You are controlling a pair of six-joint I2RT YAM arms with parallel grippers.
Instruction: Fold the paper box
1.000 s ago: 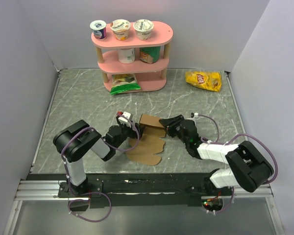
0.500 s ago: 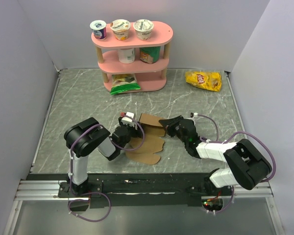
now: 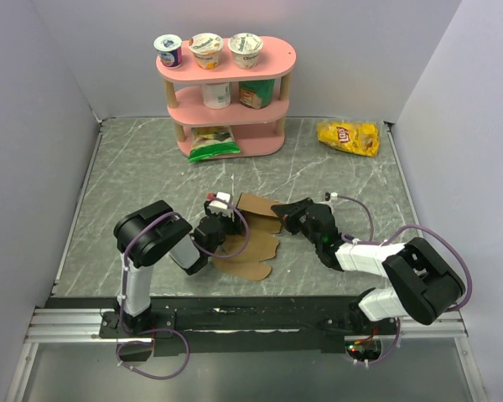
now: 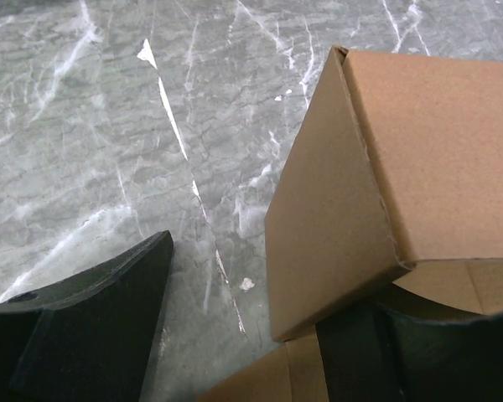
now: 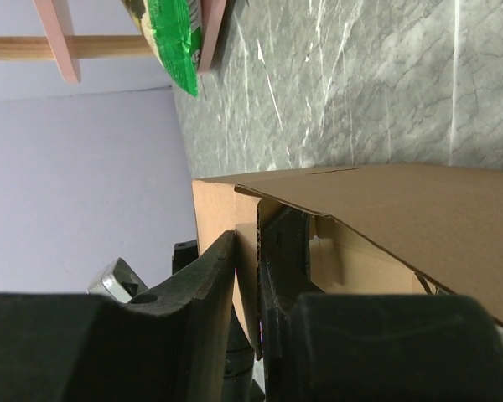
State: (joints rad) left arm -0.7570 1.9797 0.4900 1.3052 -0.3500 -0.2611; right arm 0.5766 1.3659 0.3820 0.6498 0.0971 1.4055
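Paper box (image 3: pixel 253 244) has one upright panel's edge pinched between the fingers of the right end effector (image 5: pixel 250 276). The left end effector (image 4: pixel 251 327) stands open, one finger beside a raised wall, the other partly hidden behind it. The half-folded cardboard lies mid-table (image 3: pixel 134 176), between both arms.

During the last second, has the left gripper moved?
Yes. Measured against the pink shelf, which stays fixed, the left gripper has shifted slightly to the right in the top view, closer to the paper box.
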